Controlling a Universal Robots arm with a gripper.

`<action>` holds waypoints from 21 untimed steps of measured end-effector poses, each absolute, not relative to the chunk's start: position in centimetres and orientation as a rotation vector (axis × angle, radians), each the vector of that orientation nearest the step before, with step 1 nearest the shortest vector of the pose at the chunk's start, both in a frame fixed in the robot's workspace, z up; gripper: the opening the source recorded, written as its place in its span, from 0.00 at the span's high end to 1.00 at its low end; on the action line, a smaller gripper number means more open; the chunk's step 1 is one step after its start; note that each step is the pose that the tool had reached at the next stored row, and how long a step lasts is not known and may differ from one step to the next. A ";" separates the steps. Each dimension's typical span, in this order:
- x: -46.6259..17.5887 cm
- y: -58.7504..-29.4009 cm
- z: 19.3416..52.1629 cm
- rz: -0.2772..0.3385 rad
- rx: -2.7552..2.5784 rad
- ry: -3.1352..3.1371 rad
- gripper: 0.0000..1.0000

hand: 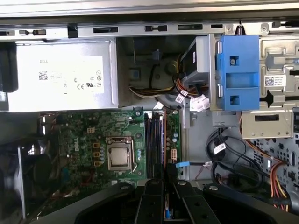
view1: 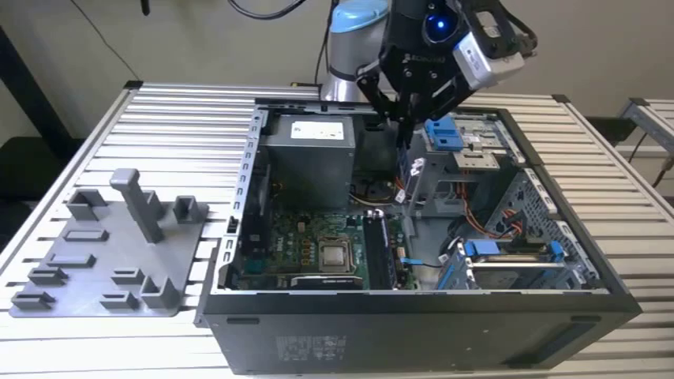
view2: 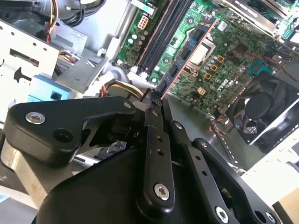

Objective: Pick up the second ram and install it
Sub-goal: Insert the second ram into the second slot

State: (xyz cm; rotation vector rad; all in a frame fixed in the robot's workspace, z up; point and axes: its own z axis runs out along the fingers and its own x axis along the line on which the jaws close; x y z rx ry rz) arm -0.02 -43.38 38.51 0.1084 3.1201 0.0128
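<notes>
over the open computer case [view1: 245, 237] the gripper [view2: 154, 100] is carrying the second ram [view2: 184, 51] clamped edgewise, hovering above the motherboard [hand: 84, 144], not yet seated.

Arm upright, wrist bent down, hand [view1: 403, 118] pointing straight down, fingers [view2: 154, 116] pinched tight tog.

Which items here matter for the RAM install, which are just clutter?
In play:
- second ram, held edge-on in the tool
- memory slots on the motherboard
- open PC case

Lying about:
- grey fixture tray, on the table at the exterior view's left
- power supply
- blue drive bracket
- loose cables
</notes>
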 end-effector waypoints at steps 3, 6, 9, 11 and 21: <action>0.0 -43.4 38.1 0.010 0.109 3.120 0.86; 0.0 -43.4 37.7 0.006 0.109 3.120 0.86; 0.0 -43.6 37.2 0.005 0.108 3.120 0.86; 0.0 -43.7 37.0 0.005 0.109 3.120 0.86; 0.0 -43.7 36.3 0.004 0.108 3.120 0.86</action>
